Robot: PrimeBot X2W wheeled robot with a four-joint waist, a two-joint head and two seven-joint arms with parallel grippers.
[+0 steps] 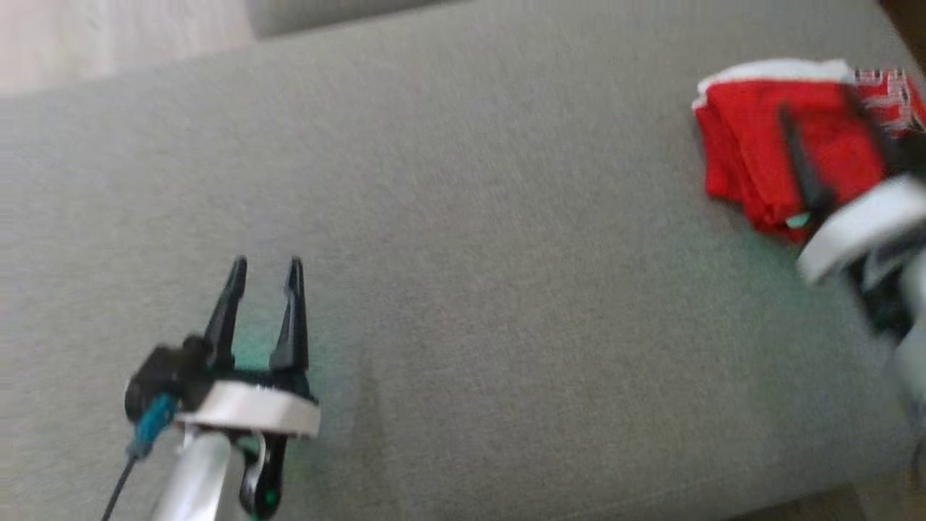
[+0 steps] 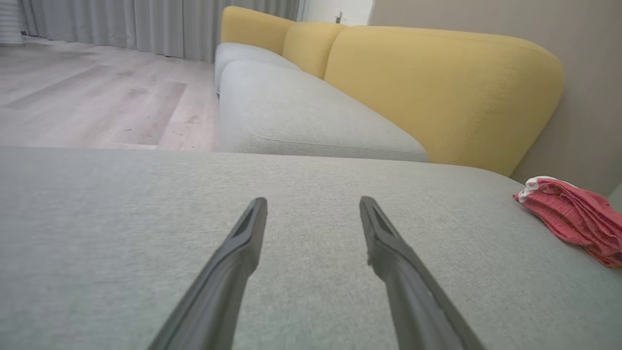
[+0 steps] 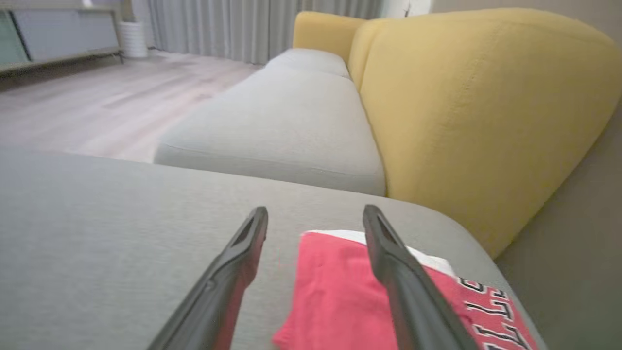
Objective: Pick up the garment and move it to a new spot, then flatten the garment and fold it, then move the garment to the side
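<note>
Looking down from the head, we are seeing a broad grey seat cushion (image 1: 434, 253) spreading across the scene. In the wrist views a yellow sofa back (image 2: 437, 87) is rising behind it, and a pale wood floor (image 2: 97, 97) is running off beyond the cushion's edge.

The garment (image 1: 752, 145), a red jersey, is lying folded in a compact stack at the cushion's far right corner, close to the sofa back. We are judging the fold as done and the piece as already sitting off to the side.

The right gripper (image 3: 316, 210) is hovering at the garment with its 2 dark fingers spread wide and nothing between them. 1 finger is passing over the red cloth and the other over bare cushion. We cannot tell whether either is touching. The left gripper (image 1: 267, 262) is hanging over bare cushion, well apart from the garment, with its jaws likewise released and empty.

Smaller details are showing on the garment: white trim (image 3: 427, 260) along its far edge and black-and-white lettering (image 3: 491, 316) on top.

We are expecting the cloth to be light, soft and limp, with layers that slide apart easily. Any further grip is best taken on the thick folded edge, pinching every layer at once.
</note>
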